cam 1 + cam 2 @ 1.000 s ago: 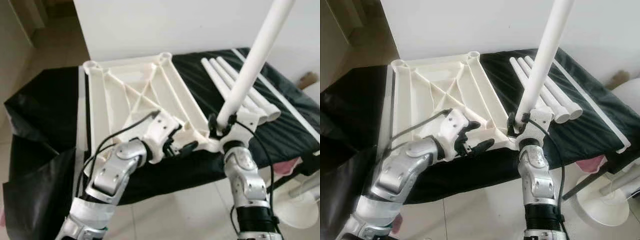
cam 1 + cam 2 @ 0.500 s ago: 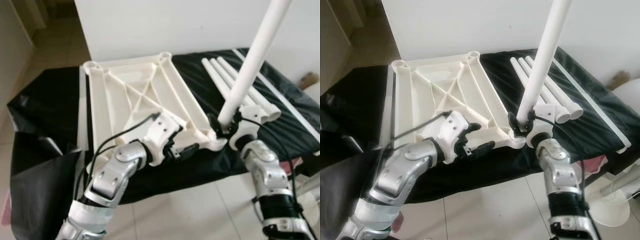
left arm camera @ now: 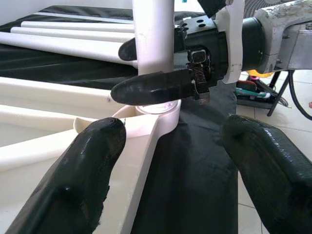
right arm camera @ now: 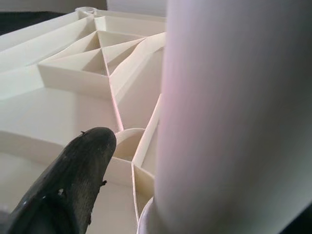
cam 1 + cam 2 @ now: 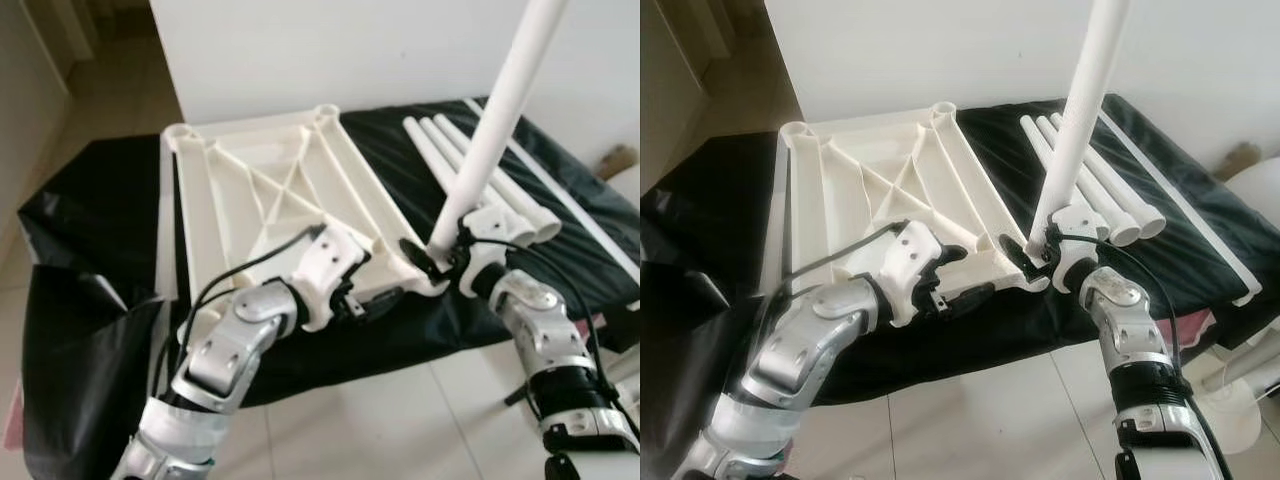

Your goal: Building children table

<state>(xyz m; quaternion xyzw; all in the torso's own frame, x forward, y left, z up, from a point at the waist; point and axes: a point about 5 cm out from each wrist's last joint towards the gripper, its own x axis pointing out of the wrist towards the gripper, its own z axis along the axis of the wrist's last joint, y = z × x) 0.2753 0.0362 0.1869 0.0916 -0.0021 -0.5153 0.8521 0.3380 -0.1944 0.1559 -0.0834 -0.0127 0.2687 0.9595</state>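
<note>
Left eye view, items listed L to R, all placed rel. to the white table panel (image 5: 270,190).

1. Black cloth (image 5: 90,210): covers the tabletop under the panel, hangs off its near and L edges.
2. White table panel: lies underside up on the cloth, ribs and cross-bracing showing, round leg sockets at the corners. Two far sockets w/o legs.
3. Left pincer (image 5: 372,298): at the panel's near edge, R of centre. Left wrist view: fingers (image 3: 83,175) spread wide, one over the panel's rim, the other out over the cloth past the near-R corner; nothing pinched.
4. Table leg (image 5: 490,130): white tube, standing in the panel's near-R corner socket, leaning a bit away to the R. Foot sits at the socket ring (image 3: 156,108); how deep it is seated, cannot tell.
5. Right pincer (image 5: 432,252): at the near-R corner, open around the leg just above the socket, one black finger (image 3: 151,87) across the front of the tube.
6. Three spare legs (image 5: 480,190): white tubes side by side on the cloth, just R of the panel, apart from it.
7. Long white strip (image 5: 1180,200): on the cloth, R of the spare legs, near the tabletop's R edge.
</note>
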